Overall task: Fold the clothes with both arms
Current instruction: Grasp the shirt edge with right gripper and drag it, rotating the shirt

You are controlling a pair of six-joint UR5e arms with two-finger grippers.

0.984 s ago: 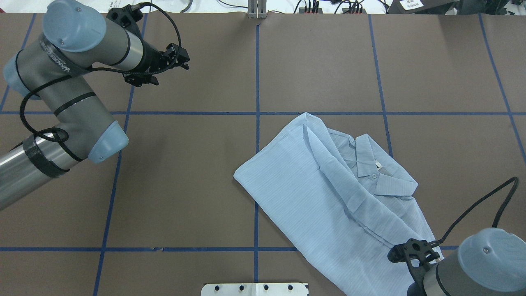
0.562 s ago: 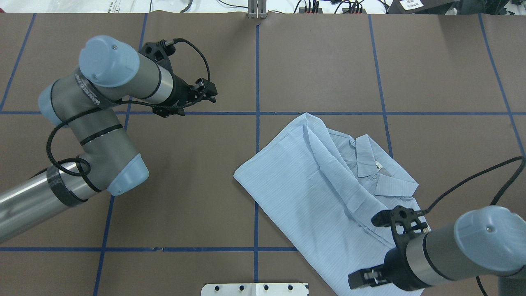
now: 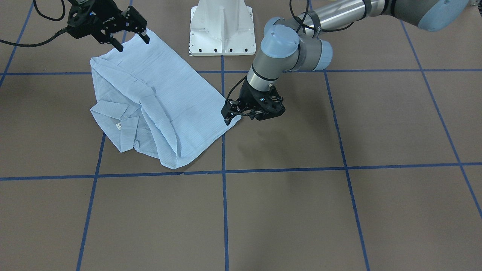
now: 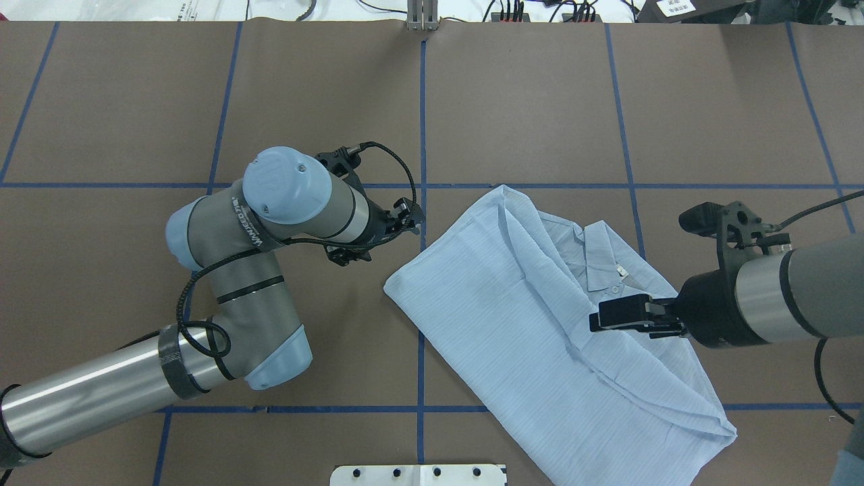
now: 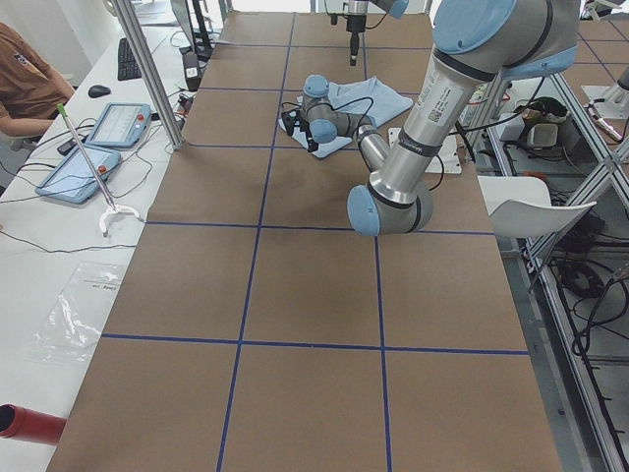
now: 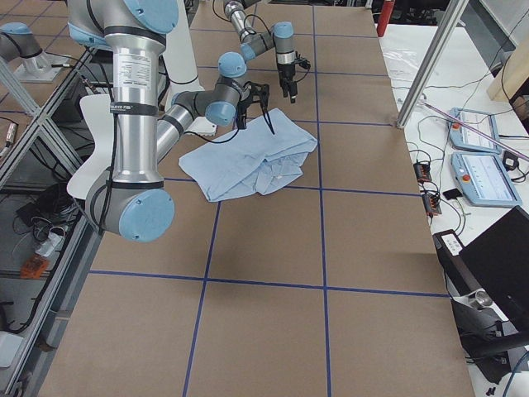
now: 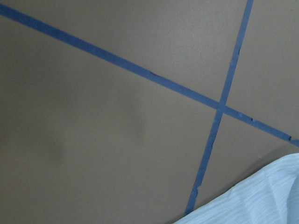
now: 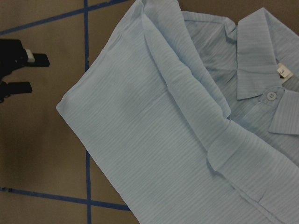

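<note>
While the shirt (image 4: 486, 317) lies unmoved, the left gripper (image 4: 410, 214) has swung beside its corner and the right gripper (image 3: 133, 44) above it, both spread wide, with the hem cut off overhead.

The shirt (image 4: 513, 317) is spread on the desk (image 4: 304, 101), mostly in the robot's right half, ahead of the base (image 4: 418, 474). The left gripper (image 4: 413, 214) is set just beside its left corner; the right gripper (image 4: 597, 317) is held over it, near the collar (image 4: 601, 260).
</note>
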